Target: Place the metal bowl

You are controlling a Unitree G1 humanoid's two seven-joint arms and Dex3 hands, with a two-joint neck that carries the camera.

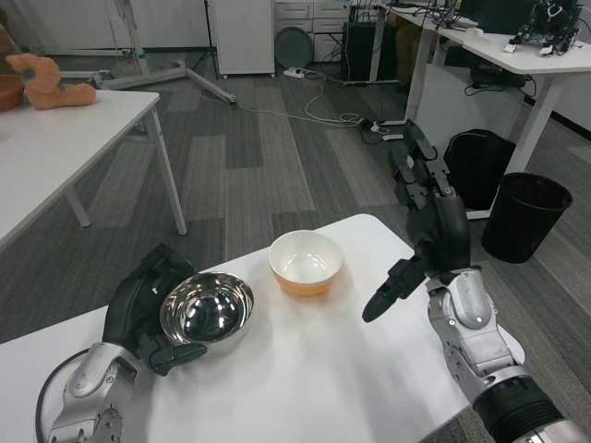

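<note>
A shiny metal bowl point(207, 308) is at the left of the white table point(305, 369), gripped at its left rim by my left hand point(146, 309), whose fingers wrap its outer side and underside. Whether the bowl rests on the table or hangs just above it cannot be told. Just to its right an orange bowl with a white inside point(306, 262) stands on the table, close to the metal bowl and apart from it. My right hand point(423, 217) is raised above the table's right edge, fingers spread, holding nothing.
A thin black cable curves along the left side of my left forearm. Another white table point(65, 138) with an orange toy stands at the far left. A black bin point(526, 217) and desks are on the right beyond the table.
</note>
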